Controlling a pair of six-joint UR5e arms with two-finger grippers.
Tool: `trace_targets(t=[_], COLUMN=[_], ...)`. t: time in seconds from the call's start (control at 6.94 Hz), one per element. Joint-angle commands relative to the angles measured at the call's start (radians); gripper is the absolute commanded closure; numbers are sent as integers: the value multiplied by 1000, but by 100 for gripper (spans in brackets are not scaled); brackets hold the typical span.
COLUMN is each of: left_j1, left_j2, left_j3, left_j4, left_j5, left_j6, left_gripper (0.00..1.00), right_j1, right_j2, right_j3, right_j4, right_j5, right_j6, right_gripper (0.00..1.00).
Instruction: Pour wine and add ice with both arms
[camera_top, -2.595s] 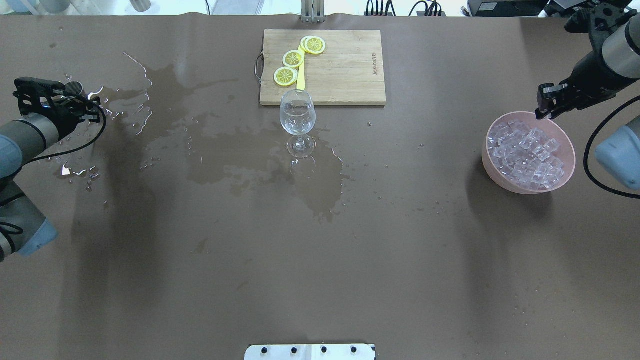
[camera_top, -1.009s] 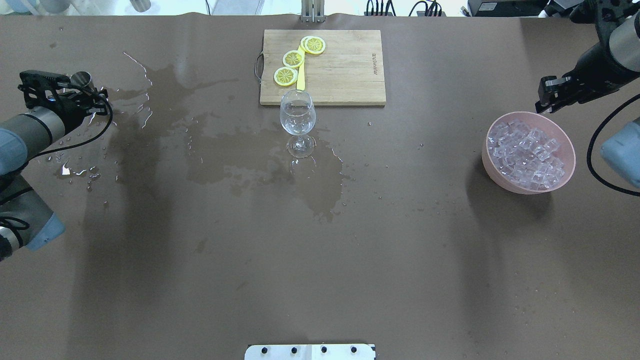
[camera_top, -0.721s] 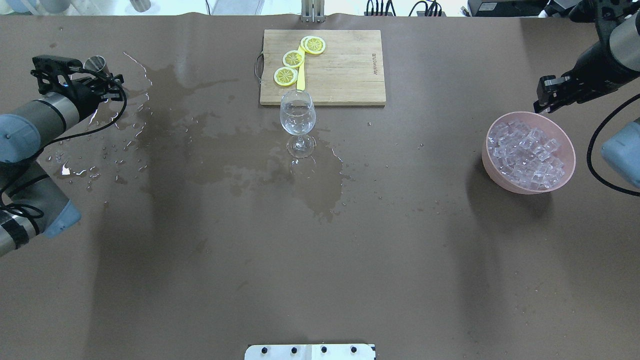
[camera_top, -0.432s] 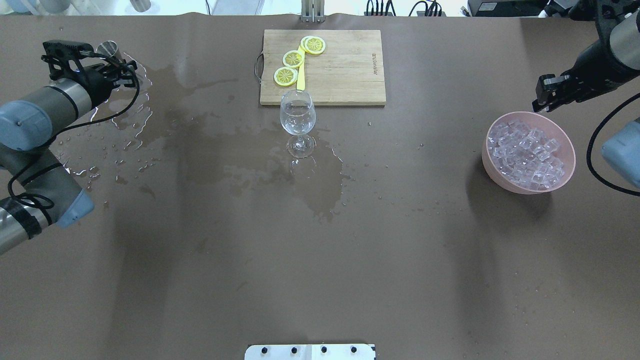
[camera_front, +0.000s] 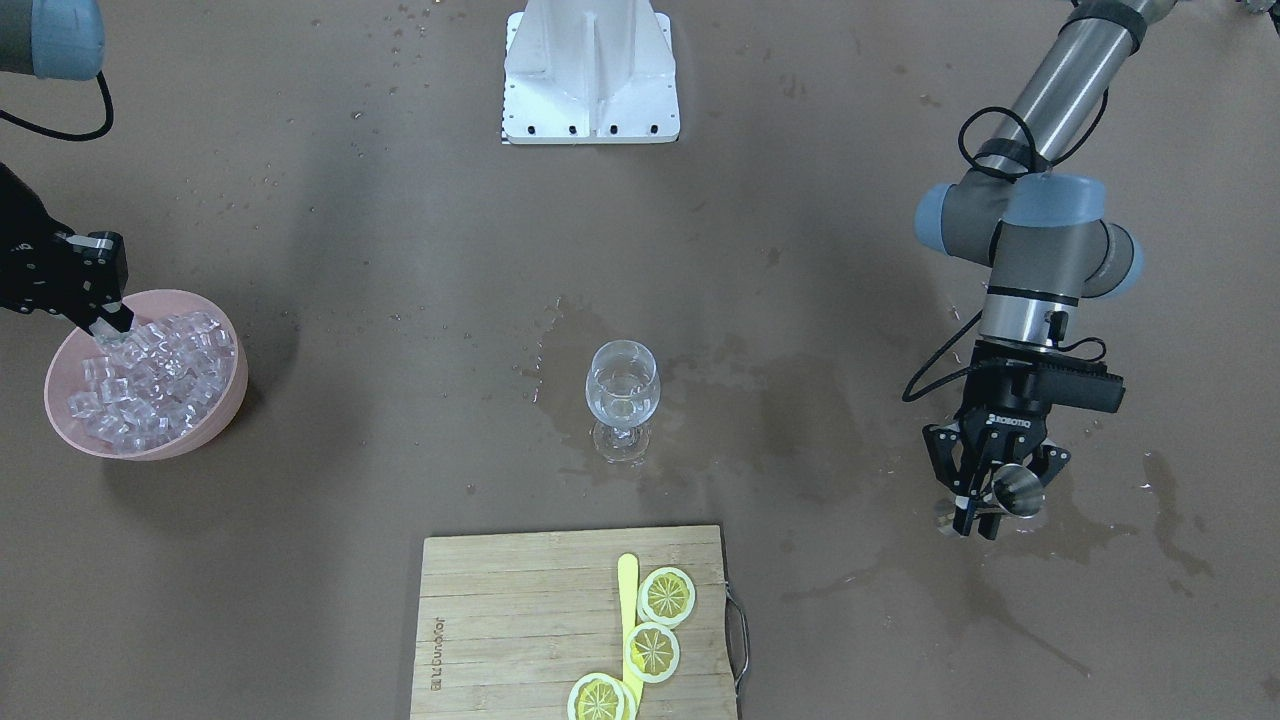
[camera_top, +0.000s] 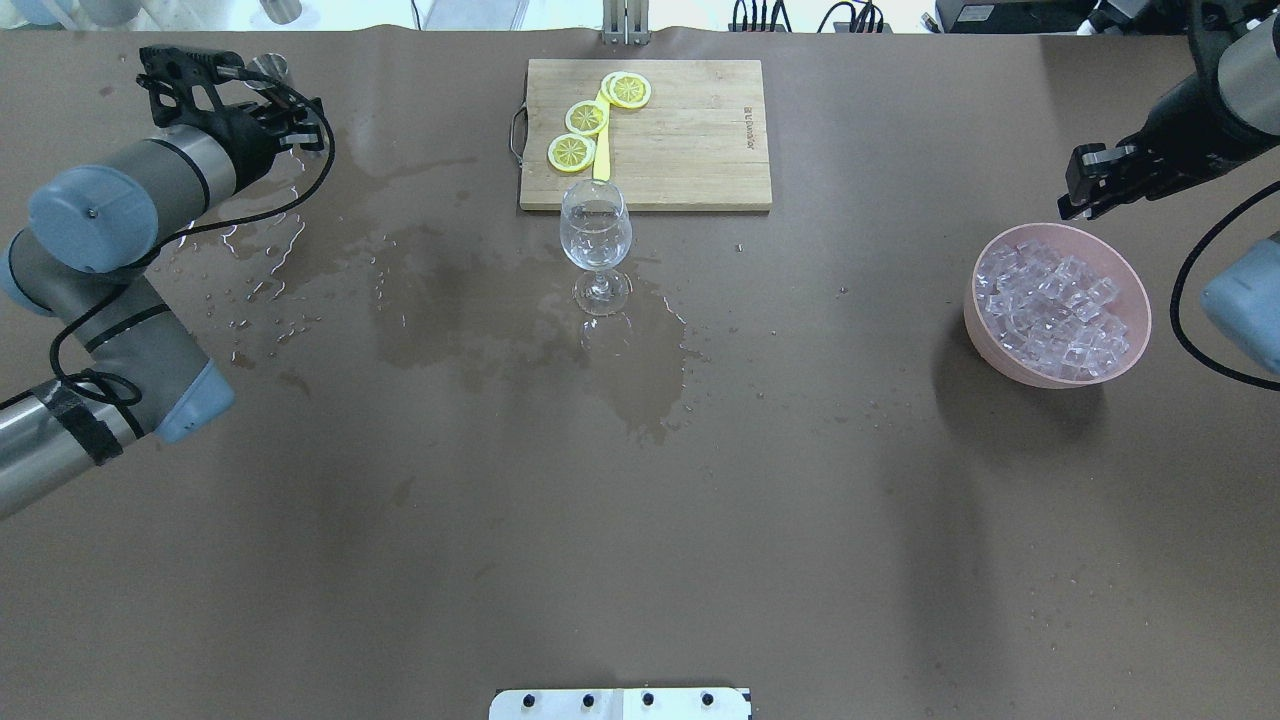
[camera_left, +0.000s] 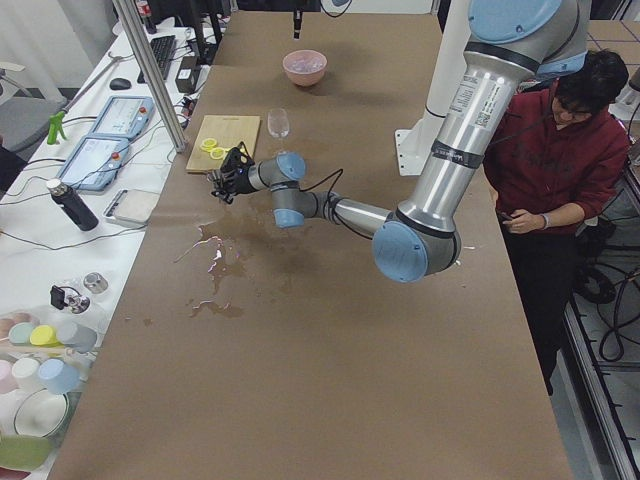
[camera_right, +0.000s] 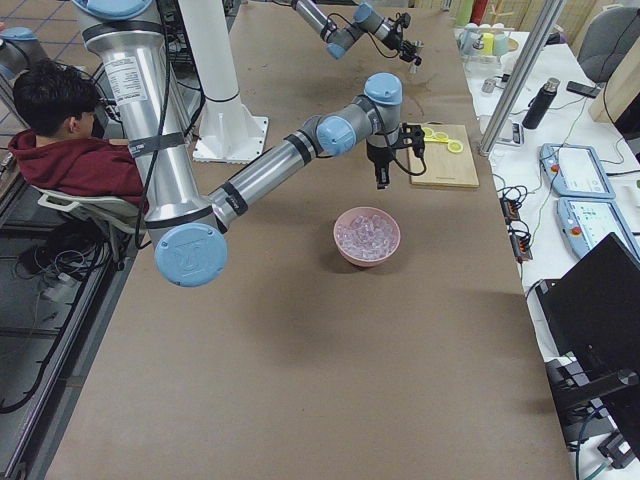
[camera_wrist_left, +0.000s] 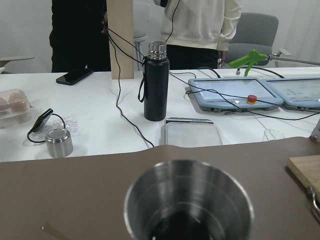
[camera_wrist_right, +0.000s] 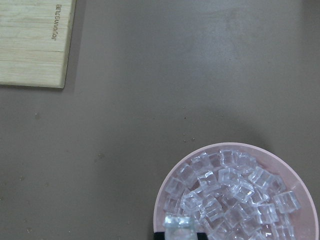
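Note:
A stemmed glass (camera_top: 596, 232) stands mid-table just in front of the cutting board, with a little clear wine in its bowl (camera_front: 622, 404). My left gripper (camera_top: 264, 80) is shut on a small steel cup (camera_front: 1012, 492), held above the wet table far to the glass's left. The cup shows at the bottom centre of the left wrist view (camera_wrist_left: 189, 200). My right gripper (camera_top: 1076, 200) hangs over the far edge of the pink bowl (camera_top: 1000, 352) of ice (camera_top: 1060, 305). It is shut on one ice cube (camera_wrist_right: 178, 222).
A wooden cutting board (camera_top: 690, 140) with lemon slices (camera_top: 586, 117) and a yellow knife (camera_front: 627, 600) lies at the far middle. Dark wet stains (camera_top: 450, 300) spread from the glass to the left. The white mounting base (camera_front: 590, 70) sits at the near edge.
My left arm has carried the steel cup towards the far edge of the table and to the right. My right gripper has drawn slightly up and away from the bowl's rim.

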Motion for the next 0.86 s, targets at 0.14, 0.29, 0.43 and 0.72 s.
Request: trace_targets(t=[0.14,0.29,0.43,0.72], left_j1=[87,107,119,149], left_j2=[-73,-90,-91,-91], left_j3=[-25,-67,-133,-239], left_j4=[17,69,182,308], left_j5=[3,3,3,9], left_j6=[-12,-26,-52,-49], left_gripper=[100,100,100,100], right_j1=[1,-1,1,-1], right_j2=[1,1,1,1], right_j3=[7,7,7,8], right_j4=[0,0,0,0], right_j5=[6,4,4,4], right_j6=[0,0,0,0], right_gripper=[92,92,92,92])
